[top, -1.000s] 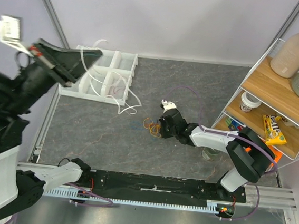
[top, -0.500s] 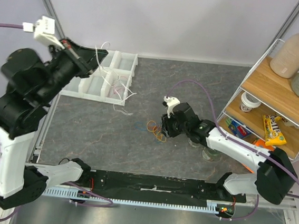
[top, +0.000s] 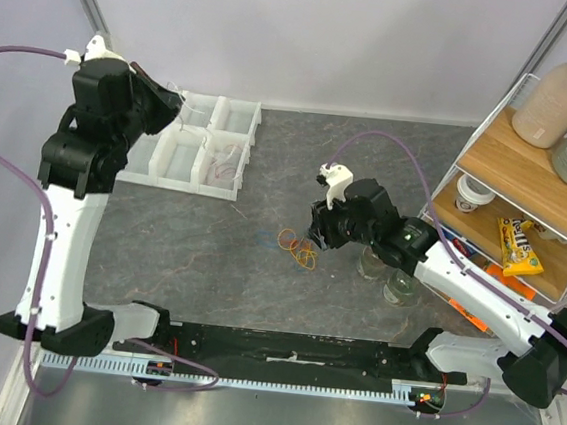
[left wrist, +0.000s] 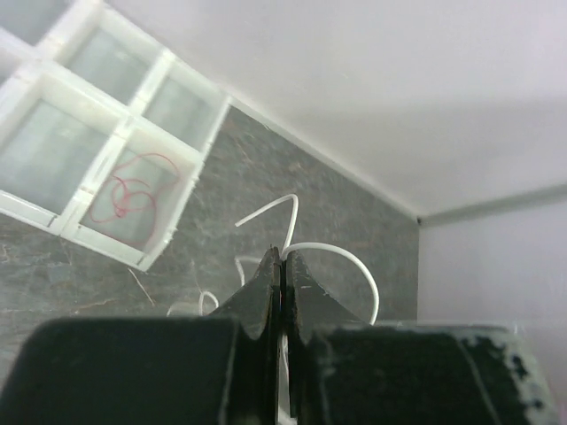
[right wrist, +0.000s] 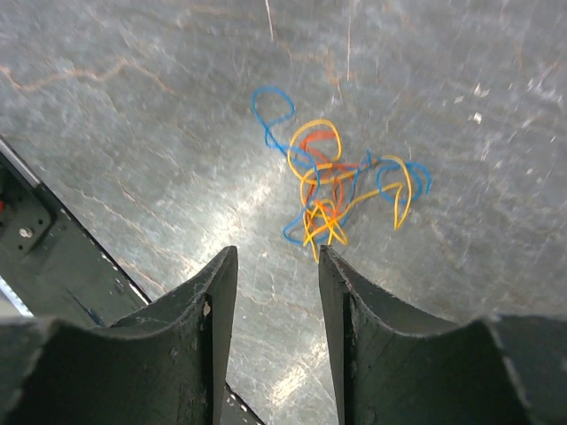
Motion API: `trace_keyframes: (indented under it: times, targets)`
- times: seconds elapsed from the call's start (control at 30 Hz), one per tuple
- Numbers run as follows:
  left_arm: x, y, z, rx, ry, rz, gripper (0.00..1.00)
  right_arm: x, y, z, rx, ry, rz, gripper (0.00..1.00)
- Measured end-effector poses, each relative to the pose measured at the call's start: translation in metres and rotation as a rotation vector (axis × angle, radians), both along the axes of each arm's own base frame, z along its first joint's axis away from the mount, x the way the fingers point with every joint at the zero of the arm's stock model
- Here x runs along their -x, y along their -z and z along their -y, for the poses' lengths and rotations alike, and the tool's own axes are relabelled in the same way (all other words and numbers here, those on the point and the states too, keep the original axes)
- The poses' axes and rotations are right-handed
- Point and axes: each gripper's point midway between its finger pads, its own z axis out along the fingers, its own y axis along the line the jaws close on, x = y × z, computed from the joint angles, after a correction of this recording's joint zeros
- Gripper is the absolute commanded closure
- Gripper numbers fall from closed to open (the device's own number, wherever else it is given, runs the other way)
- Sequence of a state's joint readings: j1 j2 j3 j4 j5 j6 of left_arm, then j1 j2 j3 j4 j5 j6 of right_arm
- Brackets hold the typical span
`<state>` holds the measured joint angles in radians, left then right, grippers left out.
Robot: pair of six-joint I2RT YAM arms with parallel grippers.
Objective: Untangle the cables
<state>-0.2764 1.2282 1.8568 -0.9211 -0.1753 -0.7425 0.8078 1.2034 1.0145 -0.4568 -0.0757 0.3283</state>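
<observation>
A tangle of thin cables [top: 296, 247], blue, orange and yellow [right wrist: 332, 190], lies on the grey table. My right gripper [top: 312, 237] hovers just right of it; its jaws [right wrist: 276, 252] stand open with nothing between them, the tangle just beyond the tips. My left gripper [top: 176, 105] is raised over the white compartment tray [top: 191, 181] and is shut [left wrist: 282, 252] on a thin white cable [left wrist: 341, 251] that curls out past the tips. A red cable [left wrist: 133, 190] lies in one tray compartment.
A wire shelf [top: 527, 186] with bottles, a jar and a candy bag stands at the right. Clear cups [top: 400, 287] sit under the right arm. A black rail [top: 290, 352] runs along the near edge. Purple hoses arc above both arms.
My right gripper has opened and drawn back, leaving the coloured tangle on the table. My left arm has come down over the tray, the white cable off the table.
</observation>
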Motion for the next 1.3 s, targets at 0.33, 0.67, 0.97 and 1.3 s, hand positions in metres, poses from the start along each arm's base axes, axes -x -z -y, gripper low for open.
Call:
trace_keyframes:
  times: [0.33,0.67,0.97,1.3]
  targets:
    - [-0.078,0.084,-0.064,0.214,-0.337,-0.244,0.98,-0.007,-0.064,0.010,-0.050,0.033,0.129,0.48]
    - [-0.128,0.135,-0.125,0.229,-0.582,-0.305,0.98,0.000,-0.082,0.042,-0.025,0.105,0.193,0.48]
    - [-0.166,0.209,-0.140,0.258,-0.681,-0.451,0.98,-0.003,-0.078,0.055,0.042,0.137,0.206,0.46]
    - [-0.192,0.241,-0.151,0.304,-0.768,-0.494,0.98,-0.017,-0.070,0.048,0.106,0.138,0.194,0.46]
